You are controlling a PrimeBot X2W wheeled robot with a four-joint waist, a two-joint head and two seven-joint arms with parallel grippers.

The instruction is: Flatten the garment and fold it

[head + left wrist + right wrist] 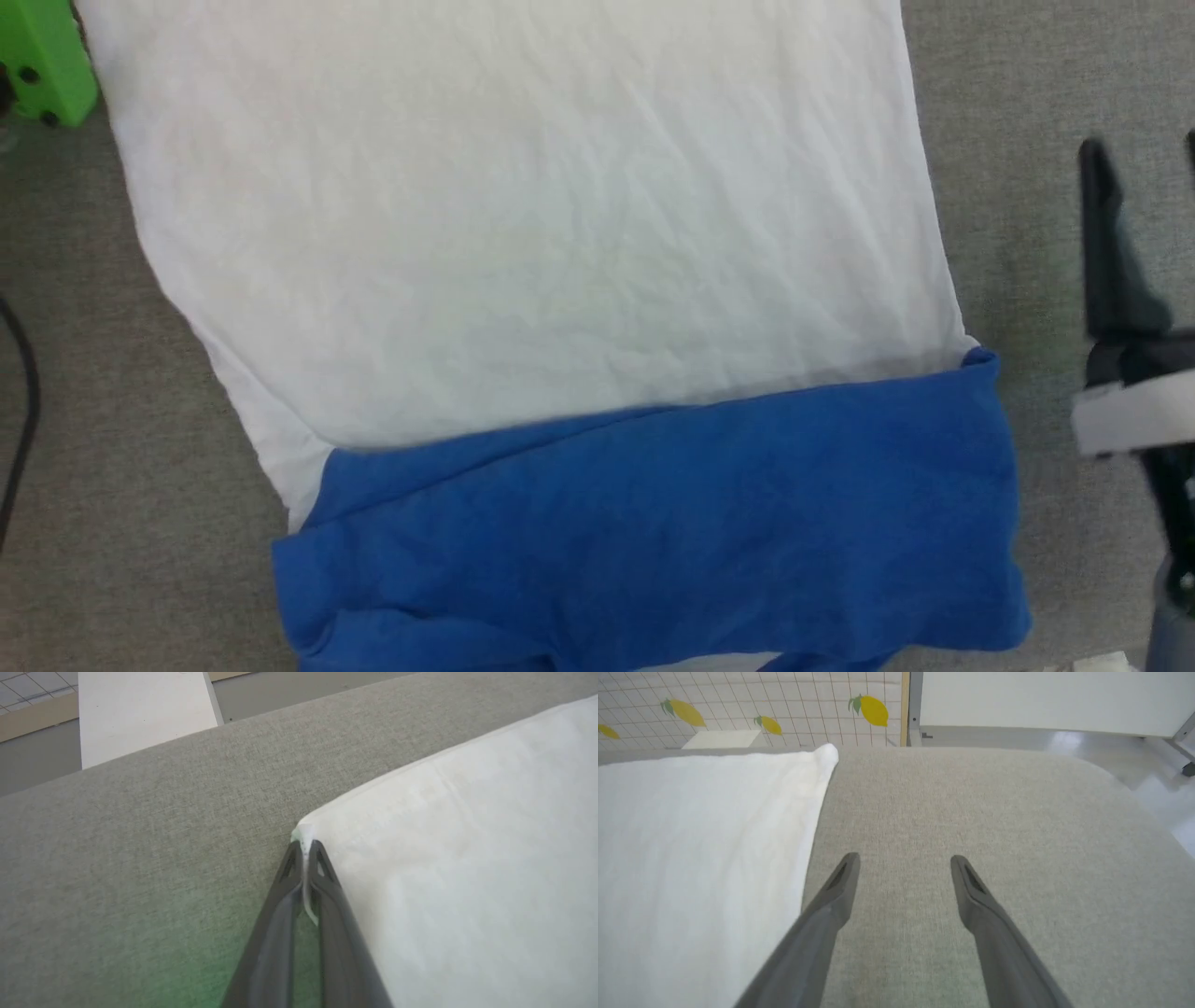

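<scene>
The garment (541, 233) lies spread on the grey table, its white body wrinkled but flat and reaching to the far side. Its blue sleeves (672, 532) are folded across the near end in a wide band. In the left wrist view my left gripper (304, 844) is shut on a corner of the white cloth (467, 858), with a sliver of fabric pinched between the fingers. My right gripper (1144, 149) stands open just right of the garment's right edge. The right wrist view shows that gripper (903, 861) over bare table, the white cloth (691, 858) beside its left finger.
The grey fabric tabletop (1027, 112) shows on both sides of the garment. A green object (42, 56) sits at the far left corner and a black cable (23, 392) runs along the left. The table's rounded edge (1134, 788) drops to a shiny floor.
</scene>
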